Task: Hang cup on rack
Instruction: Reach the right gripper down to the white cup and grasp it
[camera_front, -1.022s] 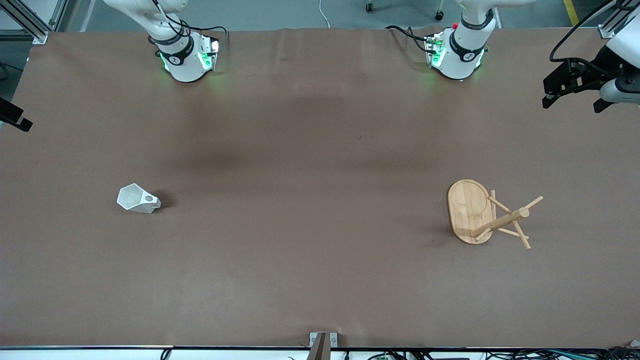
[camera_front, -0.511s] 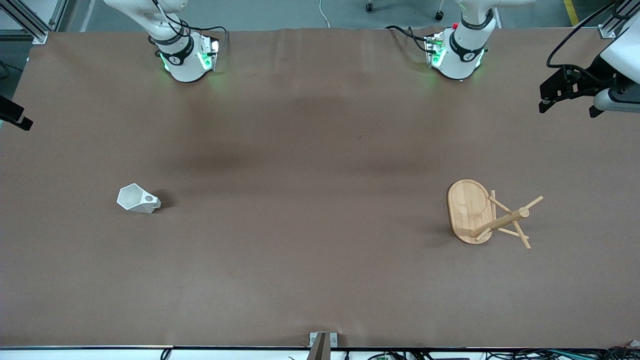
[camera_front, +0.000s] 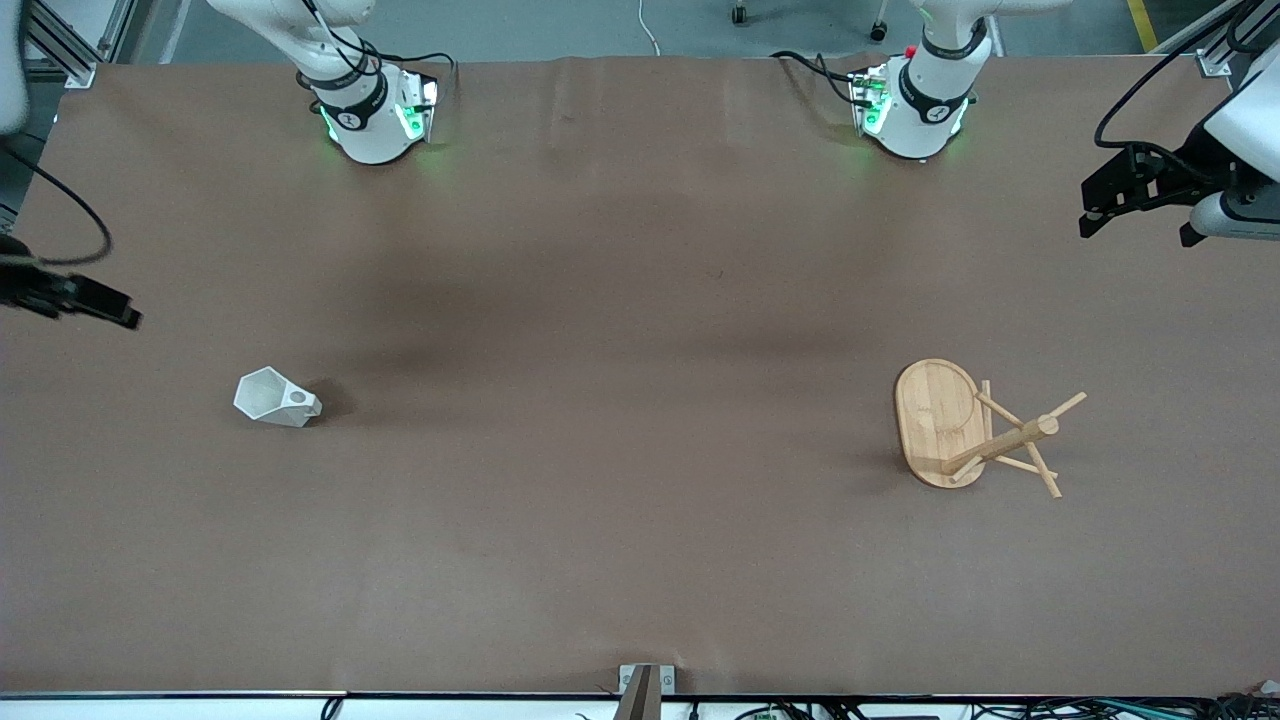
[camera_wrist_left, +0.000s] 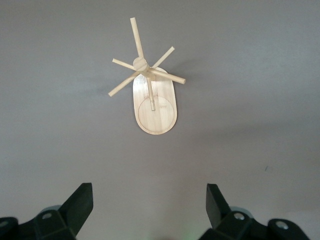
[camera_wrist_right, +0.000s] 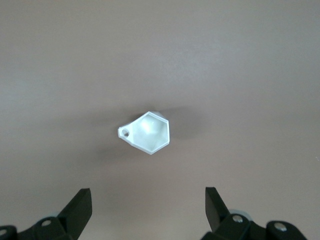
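The cup (camera_front: 277, 398) stands on the surface (camera_front: 620, 420) at nine o'clock from the centre, toward the right arm's end. We judge it light, rigid, smooth and chippable; we would pinch across its rim wall, leaving the holed handle free for a peg. The rack (camera_front: 975, 428) stands at three o'clock. The right end effector (camera_wrist_right: 148, 210) hangs over the cup, spread and empty; the left end effector (camera_wrist_left: 150, 207), also spread, hangs over the surface near the rack.

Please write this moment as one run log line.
cup: on table, untouched | rack: standing, pegs bare | left hand: open | right hand: open
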